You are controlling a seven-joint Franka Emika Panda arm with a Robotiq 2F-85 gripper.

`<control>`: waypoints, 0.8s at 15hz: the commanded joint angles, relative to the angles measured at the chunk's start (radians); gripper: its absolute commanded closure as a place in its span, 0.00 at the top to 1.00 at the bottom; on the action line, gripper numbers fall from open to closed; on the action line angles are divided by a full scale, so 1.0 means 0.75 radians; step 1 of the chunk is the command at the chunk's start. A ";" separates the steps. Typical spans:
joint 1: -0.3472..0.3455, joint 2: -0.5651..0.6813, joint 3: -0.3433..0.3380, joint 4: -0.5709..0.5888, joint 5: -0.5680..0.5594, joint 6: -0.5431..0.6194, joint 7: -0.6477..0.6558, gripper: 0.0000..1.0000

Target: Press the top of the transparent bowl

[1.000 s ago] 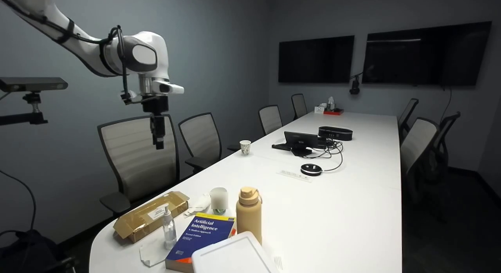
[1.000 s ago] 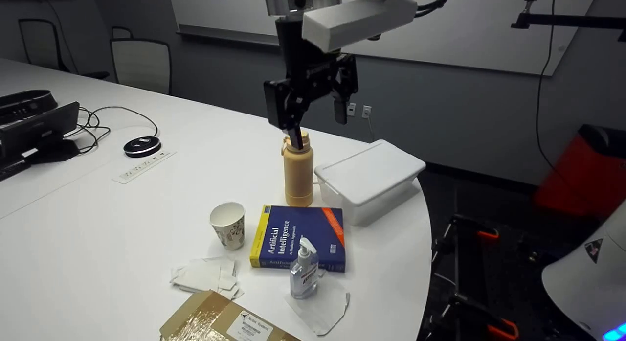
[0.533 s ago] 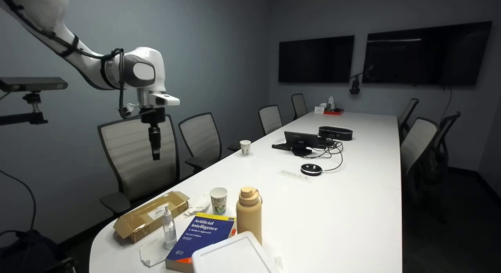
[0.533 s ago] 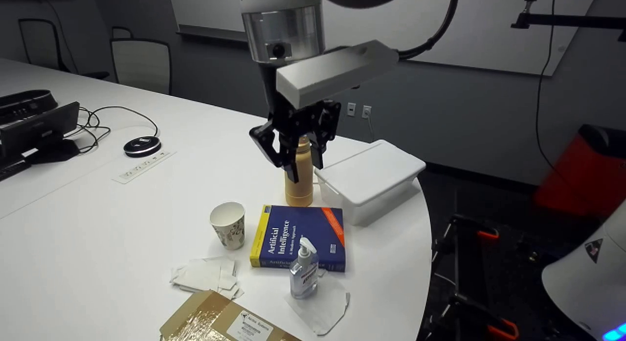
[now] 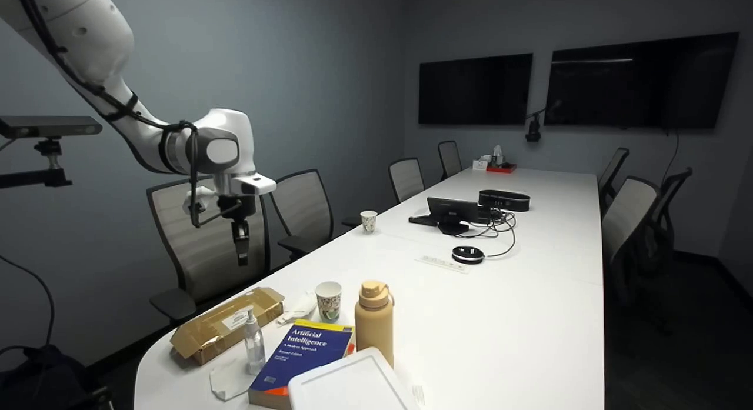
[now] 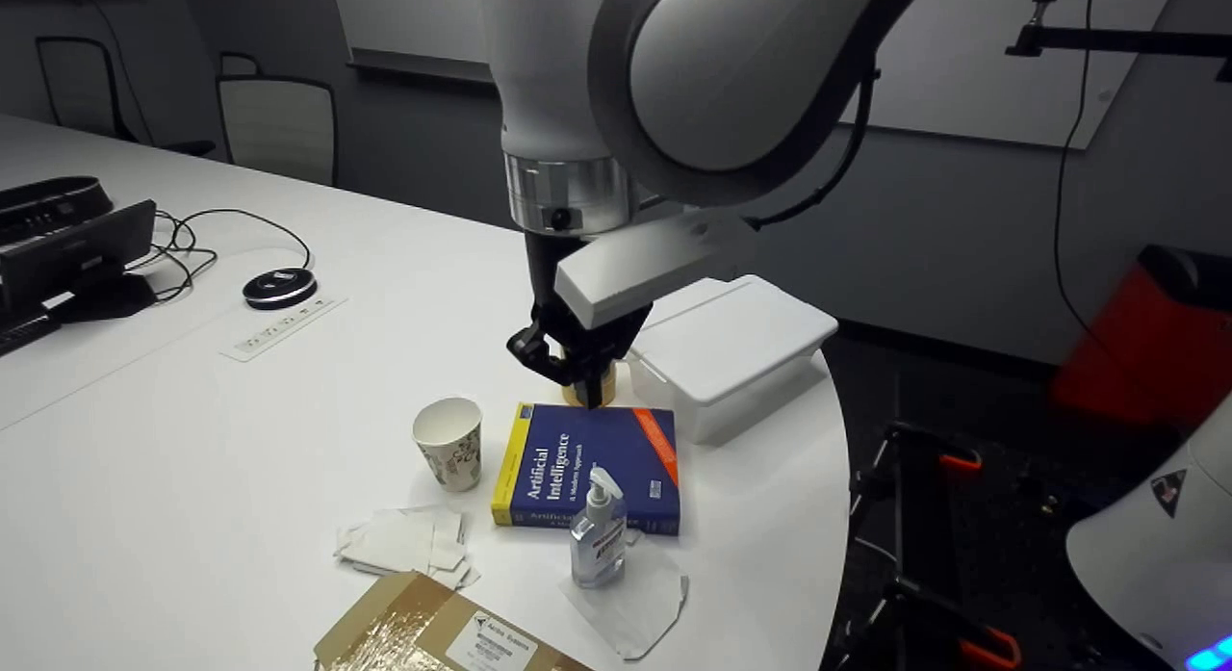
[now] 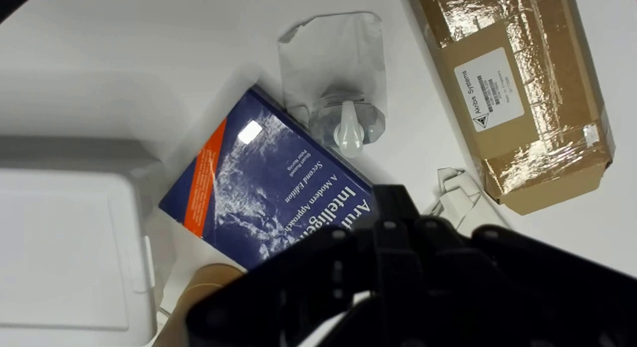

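Nothing bowl-shaped shows, so the transparent bowl is most likely the clear pump bottle. See-through things are a clear pump bottle (image 6: 598, 554) with a white pump head (image 7: 350, 133), and a lidded plastic tub (image 6: 707, 416). The bottle stands upright on paper, against the blue book (image 7: 278, 197). My gripper (image 5: 243, 260) hangs empty above the table, fingers together and pointing down. In an exterior view the gripper (image 6: 592, 399) lines up with the book's far edge, in front of the tan flask (image 6: 606, 390). In the wrist view the fingertips (image 7: 395, 200) overlap the book's corner; the pump bottle lies beyond them.
A tan cardboard box (image 7: 512, 153) with shiny tape lies beside crumpled papers (image 7: 465, 200). A paper cup (image 6: 452, 450) stands near the book. The tan flask (image 5: 375, 330) is the tallest item here. A white lid (image 7: 59, 247) covers the tub at the table edge.
The arm has come down toward the table. My gripper's fingers, wide apart a second ago, have closed together with nothing between them. The things on the table have stayed put.
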 commanded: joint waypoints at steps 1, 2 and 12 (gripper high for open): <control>0.010 0.062 -0.025 -0.032 0.050 0.146 -0.082 0.00; 0.009 0.084 -0.031 -0.032 0.062 0.173 -0.106 0.00; 0.010 0.228 -0.068 -0.022 0.170 0.305 -0.318 0.00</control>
